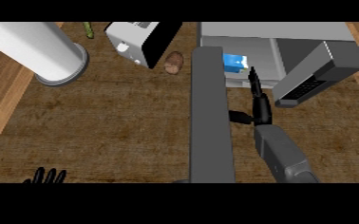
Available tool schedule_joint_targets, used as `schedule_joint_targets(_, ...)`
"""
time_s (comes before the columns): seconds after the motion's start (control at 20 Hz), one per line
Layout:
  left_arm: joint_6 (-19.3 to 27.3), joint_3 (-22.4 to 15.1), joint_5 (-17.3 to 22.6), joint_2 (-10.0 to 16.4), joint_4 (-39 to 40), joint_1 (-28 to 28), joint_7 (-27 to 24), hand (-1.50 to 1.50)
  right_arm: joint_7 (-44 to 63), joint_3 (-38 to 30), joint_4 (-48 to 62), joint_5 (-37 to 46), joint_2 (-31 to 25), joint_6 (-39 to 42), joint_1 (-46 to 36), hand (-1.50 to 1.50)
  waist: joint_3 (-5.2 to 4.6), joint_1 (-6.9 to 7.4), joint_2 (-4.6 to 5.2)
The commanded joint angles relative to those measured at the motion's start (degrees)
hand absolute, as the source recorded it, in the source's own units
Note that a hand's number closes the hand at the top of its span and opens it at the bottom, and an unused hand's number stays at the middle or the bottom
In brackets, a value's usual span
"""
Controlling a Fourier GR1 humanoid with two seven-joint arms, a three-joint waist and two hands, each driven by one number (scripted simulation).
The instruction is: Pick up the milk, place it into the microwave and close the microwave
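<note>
One milk carton (pixel 235 61) sits inside the microwave (pixel 273 31) at the far right corner of the counter (pixel 119 123), straight ahead of the right hand (pixel 262 110), whose straight, empty fingers (pixel 254 79) end just beside it, the door (pixel 210 118) open on that hand's left; left hand (pixel 45 176) rests open at the near left corner.

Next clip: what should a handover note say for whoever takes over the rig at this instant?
Left hand: open, resting at the view's lower left edge.
Right hand: open, fingers straight, tips beside the milk.
Milk: upright inside the microwave, whose door stands wide open toward the robot.
Done: milk appears placed inside.
Left: draw the right hand clear, then swing the door shut.
</note>
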Motion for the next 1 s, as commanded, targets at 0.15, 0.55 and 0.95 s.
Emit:
schedule_joint_targets(0.15, 1.49, -4.1, -6.05, -1.65, 1.32, 0.55, -0.32, -1.5, -5.24, 1.33, -1.92, 0.33, 0.48, 9.15, 5.91, -1.5, -0.14, -1.67, -0.79)
schedule_joint_targets(0.55, 1.55, -5.56, -6.2, -2.25, 2.7, -3.61, 3.6, -1.5, -6.2, 2.59, -6.62, 0.41, -3.16, 12.95, 13.65, -1.5, -0.18, -2.38, -0.96)
schedule_joint_targets(0.95, -0.01, -11.37, -13.09, -1.37, 7.6, -10.67, 8.36, -1.5, -5.9, 1.4, -14.12, -2.32, -8.77, 17.45, 21.51, 1.5, -0.17, -3.05, -0.97)
